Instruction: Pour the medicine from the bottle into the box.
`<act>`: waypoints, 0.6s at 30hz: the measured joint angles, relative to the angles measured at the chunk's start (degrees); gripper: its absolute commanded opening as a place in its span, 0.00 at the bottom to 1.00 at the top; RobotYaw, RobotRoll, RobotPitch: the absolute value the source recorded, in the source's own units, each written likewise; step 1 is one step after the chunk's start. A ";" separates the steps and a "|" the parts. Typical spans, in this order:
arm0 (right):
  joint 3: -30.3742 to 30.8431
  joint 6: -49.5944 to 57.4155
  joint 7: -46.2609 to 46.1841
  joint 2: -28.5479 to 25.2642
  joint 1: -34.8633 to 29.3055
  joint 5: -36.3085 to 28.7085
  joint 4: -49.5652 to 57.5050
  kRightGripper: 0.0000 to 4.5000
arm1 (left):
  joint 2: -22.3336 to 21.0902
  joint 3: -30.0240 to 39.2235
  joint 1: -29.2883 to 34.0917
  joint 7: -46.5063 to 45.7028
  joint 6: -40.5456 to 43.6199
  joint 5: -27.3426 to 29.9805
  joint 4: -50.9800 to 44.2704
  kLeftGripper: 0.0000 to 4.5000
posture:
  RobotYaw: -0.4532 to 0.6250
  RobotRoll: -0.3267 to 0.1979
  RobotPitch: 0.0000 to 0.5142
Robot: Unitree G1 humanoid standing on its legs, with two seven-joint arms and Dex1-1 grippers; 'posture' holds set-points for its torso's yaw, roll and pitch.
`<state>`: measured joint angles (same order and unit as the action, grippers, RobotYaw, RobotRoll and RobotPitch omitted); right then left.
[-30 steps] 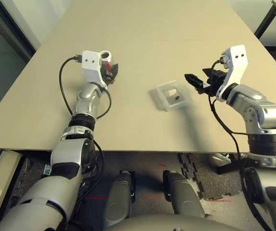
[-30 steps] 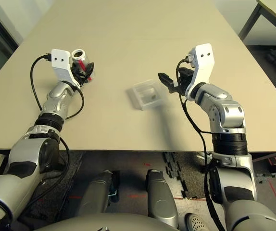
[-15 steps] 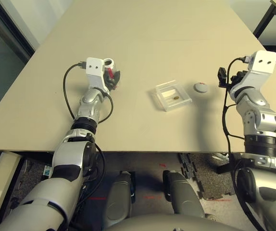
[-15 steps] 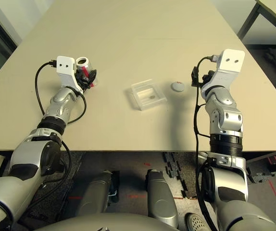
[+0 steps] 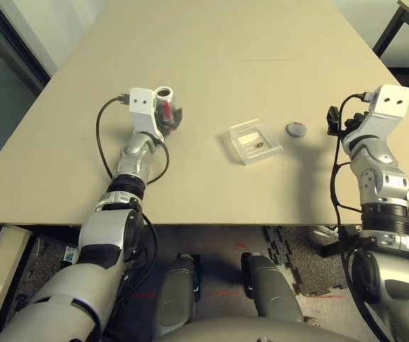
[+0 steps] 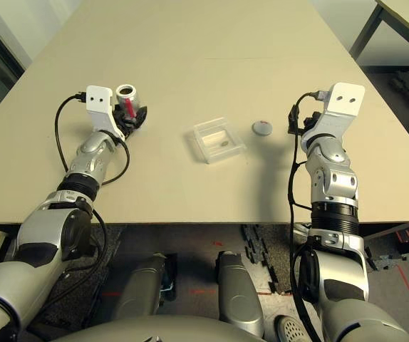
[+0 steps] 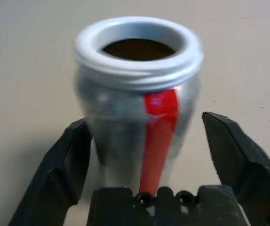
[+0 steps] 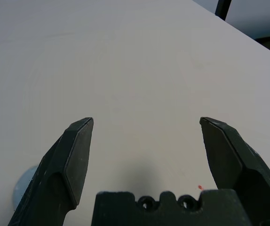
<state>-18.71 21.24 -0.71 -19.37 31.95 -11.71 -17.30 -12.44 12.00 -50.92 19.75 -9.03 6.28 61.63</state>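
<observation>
The bottle [image 7: 139, 108] stands upright on the table at the left, capless, with a red stripe down its side. My left gripper [image 7: 144, 120] is open around it, and one finger stands clear of its side. The clear box [image 5: 254, 141] lies flat at the table's middle with the brown medicine [image 5: 260, 144] inside it. My right gripper [image 8: 146, 122] is open and holds nothing; it is raised over the table to the right of the box [image 6: 219, 142].
A loose grey cap [image 5: 296, 129] lies on the table [image 5: 211, 50] between the box and my right gripper [image 5: 333, 120]. A black table leg [image 5: 393, 25] shows at the far right, beyond the table's edge.
My left gripper has opened and let go of the bottle, which now stands on the table. My right arm pulled back right from the box, and the cap lies where it was.
</observation>
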 measured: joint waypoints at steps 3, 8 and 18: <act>-0.09 0.00 0.00 -0.10 0.00 -0.01 -0.04 1.00 | 0.00 -0.19 -0.01 0.23 0.00 0.00 -0.04 1.00 | 0.32 0.62 0.29; -0.08 0.00 0.17 -0.09 0.00 -0.02 -0.03 1.00 | 0.03 -0.32 0.35 0.57 0.07 0.07 -1.80 1.00 | 0.33 0.62 0.28; -1.09 1.65 0.56 0.10 -0.48 -1.66 0.38 1.00 | 1.05 -1.12 11.49 0.89 7.98 1.95 -20.40 1.00 | 0.34 0.62 0.29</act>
<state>-19.80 22.89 -0.15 -19.27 31.47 -13.37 -16.92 -11.39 10.87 -39.43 20.63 -1.05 8.23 41.23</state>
